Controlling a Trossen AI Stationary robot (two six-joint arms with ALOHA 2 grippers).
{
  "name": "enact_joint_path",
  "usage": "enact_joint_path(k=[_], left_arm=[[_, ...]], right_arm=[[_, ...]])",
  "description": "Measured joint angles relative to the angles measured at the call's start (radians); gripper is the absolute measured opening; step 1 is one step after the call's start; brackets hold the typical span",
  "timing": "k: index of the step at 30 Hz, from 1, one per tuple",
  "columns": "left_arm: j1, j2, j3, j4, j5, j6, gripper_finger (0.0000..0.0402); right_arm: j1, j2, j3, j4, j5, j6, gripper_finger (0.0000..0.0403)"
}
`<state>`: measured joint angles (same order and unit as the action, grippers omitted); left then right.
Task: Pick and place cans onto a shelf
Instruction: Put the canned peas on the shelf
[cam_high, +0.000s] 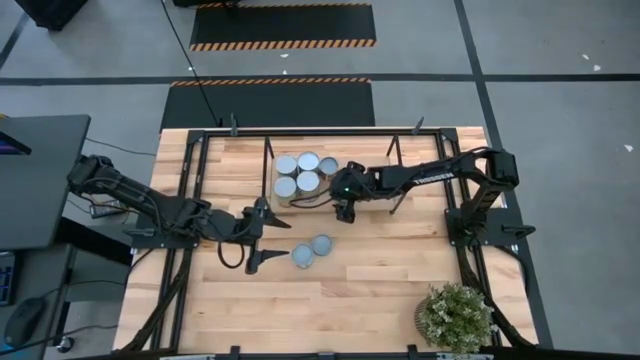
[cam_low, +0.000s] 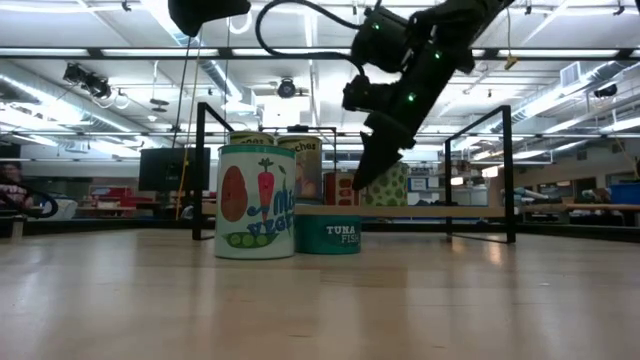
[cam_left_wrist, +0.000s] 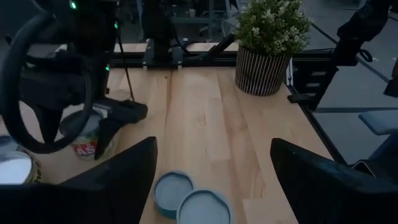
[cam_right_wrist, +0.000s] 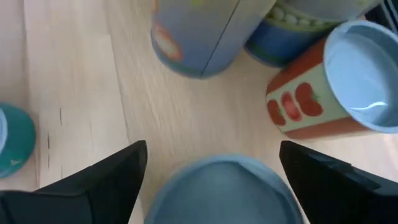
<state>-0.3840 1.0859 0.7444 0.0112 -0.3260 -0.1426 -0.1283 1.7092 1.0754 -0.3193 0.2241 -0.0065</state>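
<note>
Several cans (cam_high: 300, 175) stand in a cluster on the light wood shelf (cam_low: 430, 211) with thin dark posts. Two more cans (cam_high: 312, 251) stand on the table, a tall vegetable can (cam_low: 255, 200) and a low tuna can (cam_low: 328, 232). My left gripper (cam_high: 272, 243) is open, high over the table, and the two cans (cam_left_wrist: 189, 199) lie just ahead of its fingers. My right gripper (cam_high: 345, 208) points down at the cluster's right side, open. A grey-blue can top (cam_right_wrist: 224, 190) lies between its fingers; I cannot tell whether they touch it.
A potted plant (cam_high: 457, 318) stands at the near right corner. Black frame rails (cam_high: 190, 180) run along the table's edges. A tomato can (cam_right_wrist: 323, 87) and a tall can (cam_right_wrist: 199, 34) stand close beyond my right gripper. Bare wood lies at the table's near middle.
</note>
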Motion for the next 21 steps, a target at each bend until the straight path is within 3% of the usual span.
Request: enact_joint_path(k=[7, 14, 21], left_arm=[[0.0, 0.0, 0.0, -0.002, 0.015, -0.009, 0.0318], [0.0, 0.0, 0.0, -0.005, 0.015, -0.023, 0.0318], [0.0, 0.0, 0.0, -0.009, 0.015, -0.028, 0.0318]], right_arm=[[0.03, -0.011, 0.096, -0.174, 0.04, -0.014, 0.0375], [0.115, -0.048, 0.104, -0.286, 0.097, -0.015, 0.0375], [0.159, -0.049, 0.104, -0.437, 0.306, 0.088, 0.0375]])
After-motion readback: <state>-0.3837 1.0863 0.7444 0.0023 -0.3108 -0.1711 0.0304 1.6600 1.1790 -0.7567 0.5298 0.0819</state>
